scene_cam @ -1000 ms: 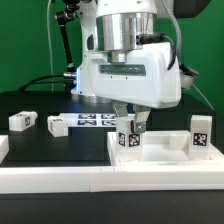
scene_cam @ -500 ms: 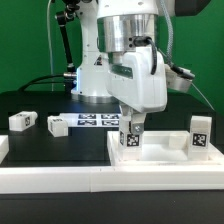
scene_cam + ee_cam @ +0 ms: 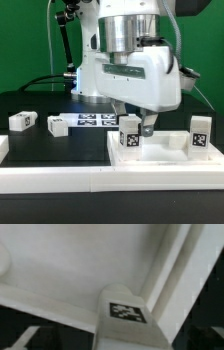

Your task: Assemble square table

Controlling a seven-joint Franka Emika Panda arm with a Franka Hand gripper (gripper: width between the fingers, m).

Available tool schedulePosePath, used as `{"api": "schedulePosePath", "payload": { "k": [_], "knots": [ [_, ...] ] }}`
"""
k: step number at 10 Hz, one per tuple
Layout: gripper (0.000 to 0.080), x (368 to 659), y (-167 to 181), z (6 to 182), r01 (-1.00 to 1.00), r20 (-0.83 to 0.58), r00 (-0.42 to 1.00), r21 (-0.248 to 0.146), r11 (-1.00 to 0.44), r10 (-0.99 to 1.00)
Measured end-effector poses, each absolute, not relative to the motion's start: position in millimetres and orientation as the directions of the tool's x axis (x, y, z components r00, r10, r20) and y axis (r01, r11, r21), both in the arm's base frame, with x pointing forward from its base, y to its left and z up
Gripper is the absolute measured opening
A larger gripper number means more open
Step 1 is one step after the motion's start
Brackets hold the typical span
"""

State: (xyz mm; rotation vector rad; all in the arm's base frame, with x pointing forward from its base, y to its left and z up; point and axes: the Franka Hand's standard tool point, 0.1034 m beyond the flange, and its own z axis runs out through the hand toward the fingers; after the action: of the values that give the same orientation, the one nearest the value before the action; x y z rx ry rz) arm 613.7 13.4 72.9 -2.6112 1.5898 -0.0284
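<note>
White leg (image 3: pixel 129 140) stands inside the wide-spread tool (image 3: pixel 133 127), seemingly untouched; second leg (image 3: pixel 201 133) nearby, marker board (image 3: pixel 97 120) behind.

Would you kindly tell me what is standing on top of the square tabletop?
Two tagged legs stand upright on the square tabletop: the centre leg and the other leg toward the exterior view's right. What joins them underneath is covered by the legs themselves.
</note>
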Motion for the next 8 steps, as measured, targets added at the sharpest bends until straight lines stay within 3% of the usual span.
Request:
{"api": "schedulePosePath", "payload": {
  "k": [4, 8],
  "knots": [
    [0.0648, 614.5, 10.3, 73.5, -0.657, 0.008, 0.751, -0.081, -0.749, -0.66],
    [0.0648, 614.2, 7.6, 73.4, -0.419, 0.031, 0.906, -0.07, -0.906, -0.421]
  ]
}}
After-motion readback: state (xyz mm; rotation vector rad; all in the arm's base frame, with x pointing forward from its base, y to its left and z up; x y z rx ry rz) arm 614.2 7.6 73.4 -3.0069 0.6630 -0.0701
